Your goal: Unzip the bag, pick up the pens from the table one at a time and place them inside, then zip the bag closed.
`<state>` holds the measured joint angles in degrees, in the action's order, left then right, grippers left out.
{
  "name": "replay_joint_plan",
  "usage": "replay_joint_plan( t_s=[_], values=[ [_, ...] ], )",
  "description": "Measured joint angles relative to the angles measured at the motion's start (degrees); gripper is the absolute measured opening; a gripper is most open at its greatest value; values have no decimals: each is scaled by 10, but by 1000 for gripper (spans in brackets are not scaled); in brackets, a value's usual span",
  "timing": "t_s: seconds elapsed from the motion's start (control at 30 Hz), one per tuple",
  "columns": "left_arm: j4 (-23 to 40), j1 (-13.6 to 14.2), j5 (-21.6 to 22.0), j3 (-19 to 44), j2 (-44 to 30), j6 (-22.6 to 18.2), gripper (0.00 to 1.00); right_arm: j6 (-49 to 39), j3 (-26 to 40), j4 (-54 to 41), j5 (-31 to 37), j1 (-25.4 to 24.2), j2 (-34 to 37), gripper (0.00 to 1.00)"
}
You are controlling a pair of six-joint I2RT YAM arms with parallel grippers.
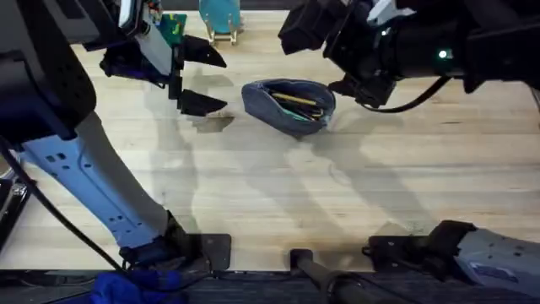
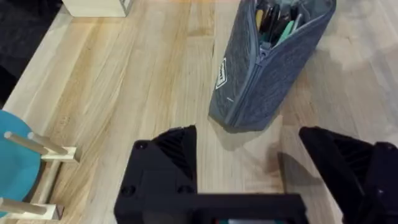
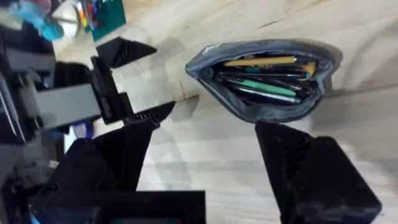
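Observation:
The blue-grey bag [image 1: 288,108] lies unzipped on the table [image 1: 278,194], toward the back middle. Inside its open mouth lie the pens: a yellow one [image 3: 261,61], a green one [image 3: 268,87] and darker ones beside them. My left gripper [image 1: 201,78] hovers open just left of the bag, and the left wrist view shows the bag [image 2: 261,81] a short way past the gripper [image 2: 249,168]. My right gripper [image 3: 205,155] is open above the bag's right end, holding nothing. In the overhead view the right gripper [image 1: 337,63] is a large dark shape.
A blue stand with wooden pegs [image 1: 219,21] sits at the table's back edge, beside a green object [image 1: 173,25]. A white box [image 2: 93,6] is near the far corner. The front half of the table is bare wood.

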<state>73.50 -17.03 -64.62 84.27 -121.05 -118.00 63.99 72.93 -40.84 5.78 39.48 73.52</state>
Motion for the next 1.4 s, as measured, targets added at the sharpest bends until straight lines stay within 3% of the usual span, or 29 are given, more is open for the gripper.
replay_joint_plan(
  t_s=[0.77,1.4],
  values=[
    [0,0,0,0,0,0,994,33,1,-8,6,0,60,997],
    [1,0,0,0,0,0,993,-25,-17,106,-61,-15,117,995]
  ],
)
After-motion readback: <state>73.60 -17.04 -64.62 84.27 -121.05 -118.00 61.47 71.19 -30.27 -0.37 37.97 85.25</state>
